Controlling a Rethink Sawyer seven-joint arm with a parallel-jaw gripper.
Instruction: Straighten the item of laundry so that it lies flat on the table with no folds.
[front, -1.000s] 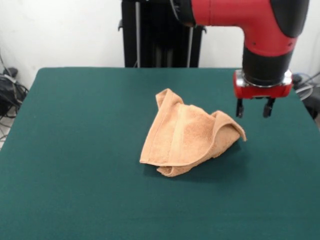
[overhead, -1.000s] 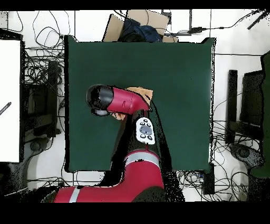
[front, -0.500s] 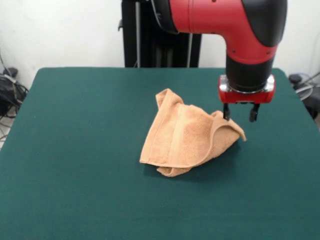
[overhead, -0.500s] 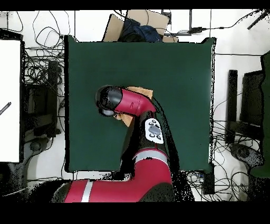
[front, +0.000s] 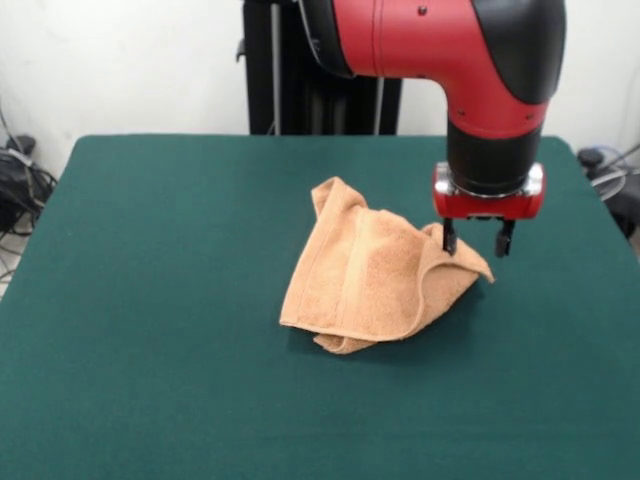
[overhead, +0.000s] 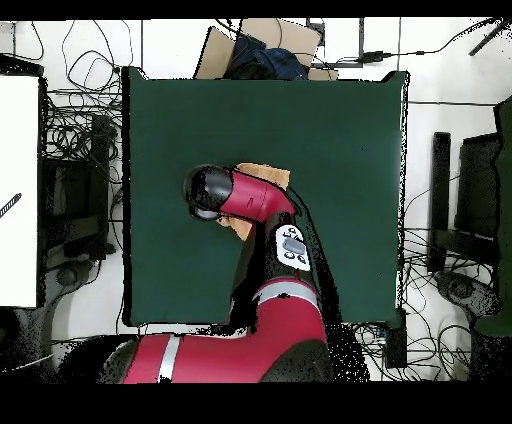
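A peach-orange terry towel (front: 370, 275) lies crumpled and folded over itself near the middle of the dark green table (front: 150, 300). In the front view my gripper (front: 474, 243) is open, fingers pointing down, right over the towel's raised right corner. One fingertip (front: 449, 241) is at the cloth, the other just off the corner. In the overhead view the arm covers most of the towel (overhead: 268, 174), and the gripper itself is hidden under the wrist.
The robot's black pedestal (front: 320, 70) stands behind the table's far edge. Cables and equipment (front: 18, 185) lie on the floor to the left of the table. A cardboard box (overhead: 262, 45) sits beyond the table's top edge in the overhead view.
My gripper has moved left from beside the towel to over its right corner and has come down a little. The towel has not moved.
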